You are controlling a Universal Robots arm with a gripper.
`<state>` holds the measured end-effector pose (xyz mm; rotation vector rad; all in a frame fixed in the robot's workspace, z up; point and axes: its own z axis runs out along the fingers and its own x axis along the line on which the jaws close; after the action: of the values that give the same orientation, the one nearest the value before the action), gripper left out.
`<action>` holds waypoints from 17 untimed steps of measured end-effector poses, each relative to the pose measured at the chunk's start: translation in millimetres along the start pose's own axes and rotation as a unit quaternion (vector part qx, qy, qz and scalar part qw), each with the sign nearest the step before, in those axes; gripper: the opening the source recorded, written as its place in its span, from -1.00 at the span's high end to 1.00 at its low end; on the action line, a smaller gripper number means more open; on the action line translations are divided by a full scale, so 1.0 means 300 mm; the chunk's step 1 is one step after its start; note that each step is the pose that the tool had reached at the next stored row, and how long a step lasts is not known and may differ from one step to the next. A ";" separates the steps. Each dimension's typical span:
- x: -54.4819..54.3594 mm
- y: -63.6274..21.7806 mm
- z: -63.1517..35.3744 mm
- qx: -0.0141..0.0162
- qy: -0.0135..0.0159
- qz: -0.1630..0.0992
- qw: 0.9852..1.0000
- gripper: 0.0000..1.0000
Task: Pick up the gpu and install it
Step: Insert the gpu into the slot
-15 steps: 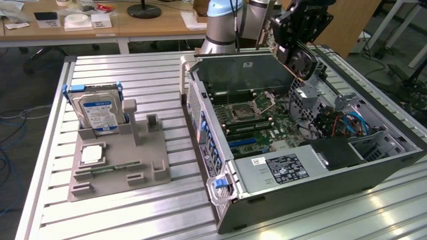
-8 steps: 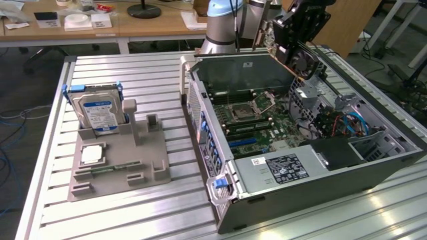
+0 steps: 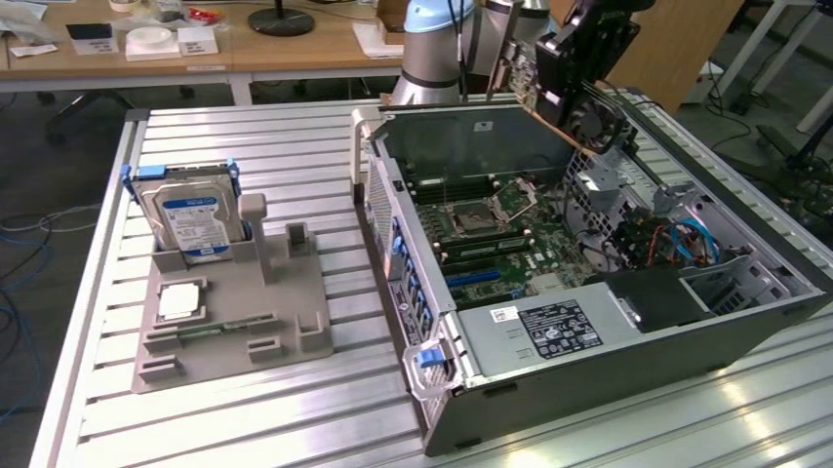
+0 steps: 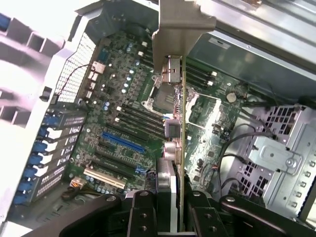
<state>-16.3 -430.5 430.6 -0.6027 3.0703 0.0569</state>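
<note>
The gripper (image 3: 569, 73) hangs over the open computer case (image 3: 586, 370), and its black fingers (image 4: 142, 215) are pinching the gpu (image 4: 183, 123) from both faces, holding it on edge. In the wrist view the card runs straight out from between the fingers, a thin green board edge, with its silver metal end bracket (image 4: 180, 29) at the end farthest from them. In the exterior view the gpu (image 3: 592, 109) is clear of the case, its black cooler fan showing just under the fingers above the case's rear wall. Below the fingers and the card lies the motherboard (image 4: 123, 98), and the card touches none of it; the CPU socket (image 4: 163, 91) sits beneath the bracket end, while the blue expansion slot (image 4: 123, 143) lies off to one side of the fingers. Well apart from the fingers, on the exterior view's left, a grey holder (image 3: 221, 331) on the slatted metal bench (image 3: 260, 136) carries an upright hard drive (image 3: 193, 219).
</note>
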 end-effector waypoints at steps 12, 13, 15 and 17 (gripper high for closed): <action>0.001 -0.001 0.000 -0.001 0.002 -0.067 0.998 0.44; 0.001 -0.001 0.000 -0.001 0.002 -0.072 0.997 0.44; 0.001 -0.001 0.000 -0.002 0.003 -0.082 0.997 0.44; 0.001 -0.001 0.000 -0.002 0.003 -0.093 0.996 0.44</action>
<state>-16.4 -431.0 430.7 -0.8858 3.0045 0.0584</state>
